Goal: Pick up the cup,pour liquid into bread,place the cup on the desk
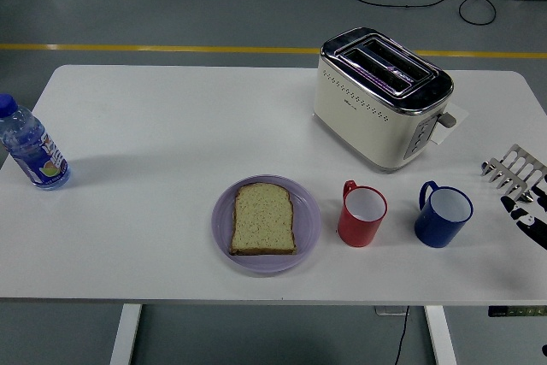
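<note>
A slice of bread (264,219) lies on a purple plate (224,230) near the table's front middle. A red cup (362,214) stands upright just right of the plate, handle to the back left. A blue cup (444,214) stands right of the red one, handle to the back left. My right hand (516,173) comes in at the right edge, a little right of the blue cup, with black and white fingers (504,166) spread, holding nothing. My left arm is out of view.
A cream toaster (380,97) stands behind the cups at the back right. A water bottle with a blue cap (30,147) stands at the table's left edge. A yellow floor line and cables run beyond the table.
</note>
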